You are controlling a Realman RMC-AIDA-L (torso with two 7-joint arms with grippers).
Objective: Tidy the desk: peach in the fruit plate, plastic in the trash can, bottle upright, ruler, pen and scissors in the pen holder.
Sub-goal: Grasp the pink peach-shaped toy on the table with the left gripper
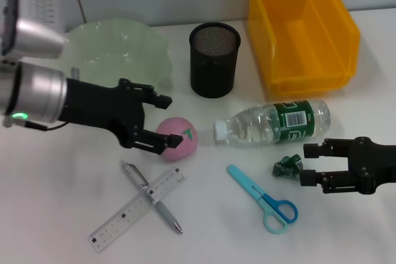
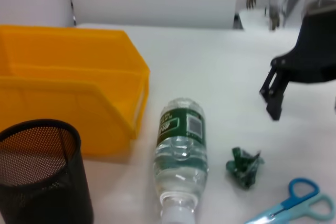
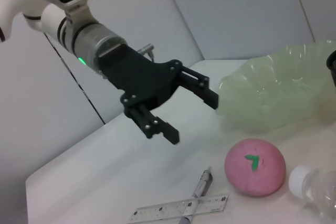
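Zero items sorted. Left gripper wide, just short of peach; right gripper wide, just short of plastic. Bottle lying.

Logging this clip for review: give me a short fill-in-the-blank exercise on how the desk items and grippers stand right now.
1. The bottle lies on its ____.
2. The pen lies crossed with the ____.
3. The open left gripper is closest to the pink ____.
4. The open right gripper is beside the crumpled green ____.

Missing words: side; ruler; peach; plastic
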